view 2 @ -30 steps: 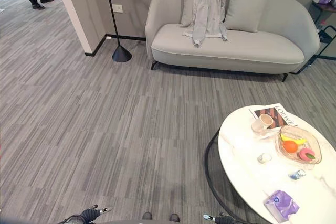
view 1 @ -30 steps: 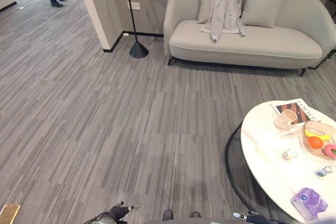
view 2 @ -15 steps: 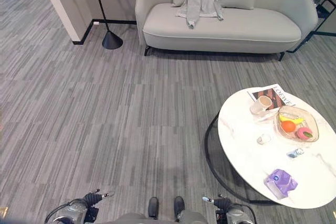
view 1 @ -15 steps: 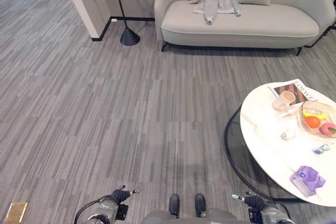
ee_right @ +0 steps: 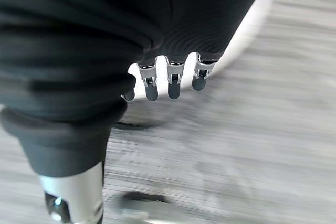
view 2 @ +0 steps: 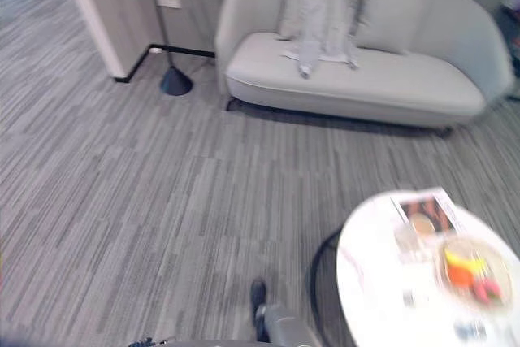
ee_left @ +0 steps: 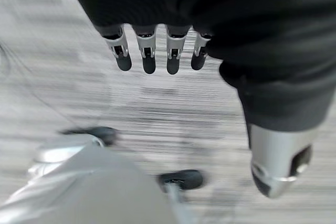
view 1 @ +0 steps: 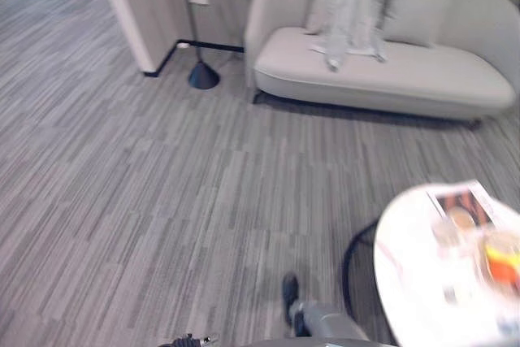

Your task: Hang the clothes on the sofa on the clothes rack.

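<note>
Clothes (view 1: 351, 14) draped on sofa (view 1: 422, 79), far from both slack, empty hands (ee_left: 157, 59) (ee_right: 168, 82).

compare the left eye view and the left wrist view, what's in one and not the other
The left eye view has the sofa with the light grey garment draped over its back and seat, a floor lamp base, and the round white table. The left wrist view has the left hand from close up, fingers relaxed and holding nothing. Both show the grey striped floor.
</note>
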Controlling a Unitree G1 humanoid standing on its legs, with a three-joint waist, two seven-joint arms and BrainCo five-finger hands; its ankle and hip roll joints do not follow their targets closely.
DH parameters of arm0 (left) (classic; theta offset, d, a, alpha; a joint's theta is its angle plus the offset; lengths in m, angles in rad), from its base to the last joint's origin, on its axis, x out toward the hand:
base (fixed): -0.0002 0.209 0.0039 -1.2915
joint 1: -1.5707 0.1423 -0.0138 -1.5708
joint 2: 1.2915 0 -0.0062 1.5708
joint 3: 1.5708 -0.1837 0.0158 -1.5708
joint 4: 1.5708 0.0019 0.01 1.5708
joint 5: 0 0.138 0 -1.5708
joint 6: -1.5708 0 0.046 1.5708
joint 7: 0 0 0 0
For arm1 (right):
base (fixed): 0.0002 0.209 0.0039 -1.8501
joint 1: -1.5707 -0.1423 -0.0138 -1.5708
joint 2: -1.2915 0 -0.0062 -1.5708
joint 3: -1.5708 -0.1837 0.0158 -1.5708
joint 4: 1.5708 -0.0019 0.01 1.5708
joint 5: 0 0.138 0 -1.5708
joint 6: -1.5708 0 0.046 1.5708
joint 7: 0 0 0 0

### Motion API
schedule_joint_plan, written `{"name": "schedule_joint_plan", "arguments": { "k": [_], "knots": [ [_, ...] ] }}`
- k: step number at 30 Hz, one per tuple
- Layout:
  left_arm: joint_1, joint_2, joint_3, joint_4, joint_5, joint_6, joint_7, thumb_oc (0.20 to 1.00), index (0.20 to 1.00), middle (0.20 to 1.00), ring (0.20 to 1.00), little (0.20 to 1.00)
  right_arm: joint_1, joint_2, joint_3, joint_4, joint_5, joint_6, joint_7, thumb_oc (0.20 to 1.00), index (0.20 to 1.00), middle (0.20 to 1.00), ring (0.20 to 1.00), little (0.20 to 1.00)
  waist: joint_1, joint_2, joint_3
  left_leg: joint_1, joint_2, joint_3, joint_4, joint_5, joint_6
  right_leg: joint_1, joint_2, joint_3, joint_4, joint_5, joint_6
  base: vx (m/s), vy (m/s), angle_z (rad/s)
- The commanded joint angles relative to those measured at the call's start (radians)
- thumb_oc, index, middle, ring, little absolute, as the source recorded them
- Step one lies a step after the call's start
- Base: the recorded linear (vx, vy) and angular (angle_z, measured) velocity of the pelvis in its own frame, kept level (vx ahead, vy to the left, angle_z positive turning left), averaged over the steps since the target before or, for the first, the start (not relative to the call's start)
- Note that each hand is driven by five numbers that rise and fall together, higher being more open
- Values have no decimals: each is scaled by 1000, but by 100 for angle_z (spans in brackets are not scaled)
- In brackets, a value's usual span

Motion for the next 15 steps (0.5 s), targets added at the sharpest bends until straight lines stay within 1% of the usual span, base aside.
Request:
{"name": "schedule_joint_plan", "arguments": {
  "k": [1,2,4,5,6,7,8,9,10,11,12,13,14,15],
  "knots": [
    [-107,39,-17,-33,-35,-11,-4,1000,1000,1000,1000,1000,-82,-54,-23,-52,35,-19,-24,1000,1000,1000,1000,1000,-11,8,148,-131,54,-55,106,190,61,95,-107,83,-133,78,134,108,-192,28],
    [-118,44,-18,-30,-37,-15,0,1000,1000,1000,1000,1000,-95,-55,-21,-51,38,-19,-28,1000,1000,1000,1000,1000,0,0,165,-181,45,-52,130,181,64,117,-111,86,-133,65,134,162,-135,10],
    [-128,45,-21,-30,-43,-20,0,1000,1000,1000,1000,1000,-101,-54,-22,-52,37,-19,-30,1000,1000,1000,1000,1000,23,-1,178,-252,20,-41,100,171,56,151,-107,92,-133,50,138,292,-54,-20],
    [-130,44,-28,-27,-41,-24,-5,1000,1000,1000,1000,1000,-101,-54,-27,-52,40,-24,-30,1000,1000,1000,1000,1000,45,2,181,-290,-2,-29,-51,177,35,185,-97,99,-133,33,144,310,-7,-38],
    [-130,43,-29,-27,-41,-24,-5,1000,1000,1000,1000,1000,-100,-55,-27,-52,40,-24,-30,1000,1000,1000,1000,1000,49,3,188,-279,0,-26,-54,175,35,193,-97,103,-133,32,144,376,28,-46],
    [-130,42,-31,-27,-38,-25,-6,1000,1000,1000,1000,1000,-100,-53,-29,-53,41,-22,-32,1000,1000,1000,1000,1000,66,12,195,-285,-16,-12,-192,191,20,222,-82,108,-133,18,144,298,57,-62],
    [-128,42,-30,-30,-35,-23,-13,1000,1000,1000,1000,1000,-100,-51,-30,-54,41,-22,-31,1000,1000,1000,1000,1000,77,21,185,-296,-35,-6,-319,219,10,238,-67,108,-133,11,146,301,55,-62],
    [-128,41,-30,-30,-35,-22,-13,1000,1000,1000,1000,1000,-99,-51,-30,-54,41,-22,-31,1000,1000,1000,1000,1000,80,19,194,-277,-36,-2,-335,224,10,248,-70,112,-133,9,146,297,84,-26],
    [-126,44,-25,-32,-30,-18,-19,1000,1000,1000,1000,1000,-100,-47,-28,-53,40,-22,-28,1000,1000,1000,1000,1000,96,34,186,-297,-54,-4,-440,251,-1,260,-52,118,-133,3,144,308,98,-18],
    [-124,45,-24,-28,-25,-14,-17,1000,1000,1000,1000,1000,-100,-42,-26,-51,42,-20,-28,1000,1000,1000,1000,1000,121,38,194,-315,-74,7,-547,270,-4,292,-47,124,-133,-11,142,550,200,-7],
    [-134,51,-28,-9,-19,-10,-19,1000,1000,1000,1000,1000,-109,-37,-25,-39,45,-21,-28,1000,1000,1000,1000,1000,150,37,191,-377,-90,29,-609,275,-14,328,-46,135,-133,-21,139,625,226,-35],
    [-130,56,-13,9,-14,-6,-26,1000,1000,1000,1000,1000,-115,-29,-19,-30,39,-21,-20,1000,1000,1000,1000,1000,158,40,158,-348,-87,0,-625,268,-22,337,-51,150,-133,-24,140,655,307,-36],
    [-126,51,-7,26,-7,-7,-26,1000,1000,1000,1000,1000,-111,-23,-18,-25,39,-19,-20,1000,1000,1000,1000,1000,155,51,131,-293,-84,-3,-625,304,-23,350,-58,160,-133,-16,136,404,209,-51],
    [-126,51,-7,26,-7,-7,-26,1000,1000,1000,1000,1000,-111,-23,-18,-25,39,-19,-20,1000,1000,1000,1000,1000,155,52,130,-294,-83,-3,-625,305,-23,348,-57,160,-133,-15,136,417,320,-59]
  ]
}}
